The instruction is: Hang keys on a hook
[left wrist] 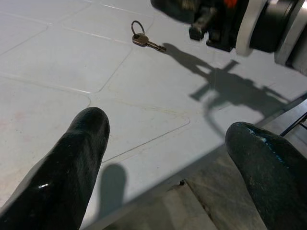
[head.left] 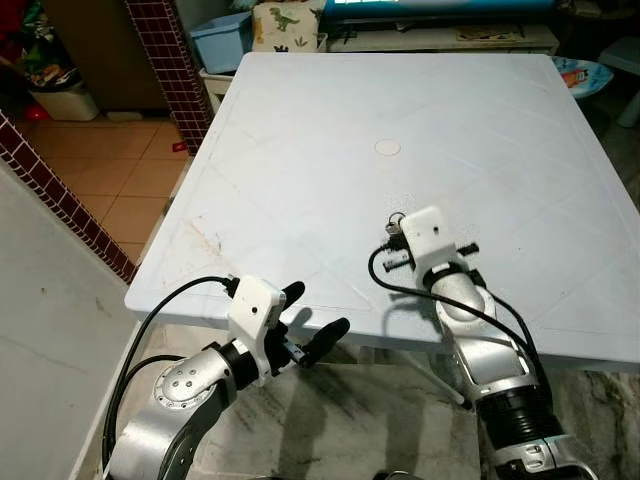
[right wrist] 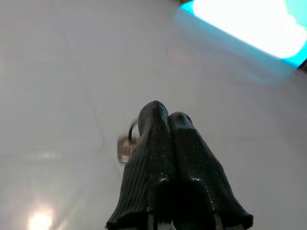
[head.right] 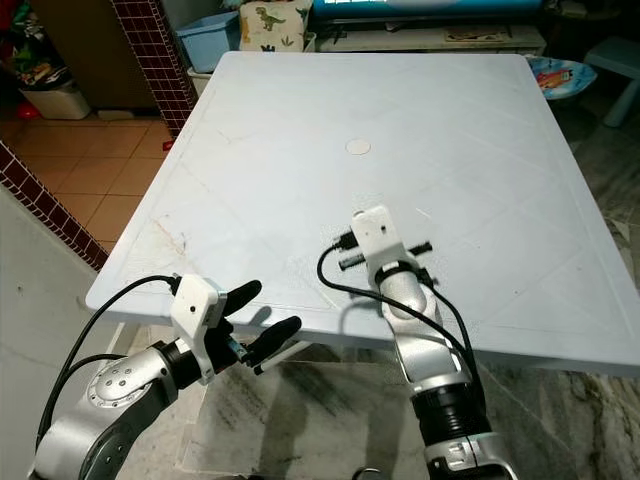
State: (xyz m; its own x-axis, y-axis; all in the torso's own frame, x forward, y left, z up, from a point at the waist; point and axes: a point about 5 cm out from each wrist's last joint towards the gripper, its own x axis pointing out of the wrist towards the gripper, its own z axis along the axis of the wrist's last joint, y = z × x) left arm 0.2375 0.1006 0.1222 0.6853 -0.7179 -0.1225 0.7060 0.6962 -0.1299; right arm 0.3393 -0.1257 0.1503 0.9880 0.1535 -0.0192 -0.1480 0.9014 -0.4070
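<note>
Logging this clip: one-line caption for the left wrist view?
Open left hand at the white table's edge, facing a key on its ring lying near the right hand.

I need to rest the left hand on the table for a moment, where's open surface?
Most of the white table is bare: the whole left half, bordered by the left edge, and the far half beyond the round centre plug. Crowded spot: near the right hand, shut, with the key lying just past its fingertips. The left hand hangs open off the near edge.
</note>
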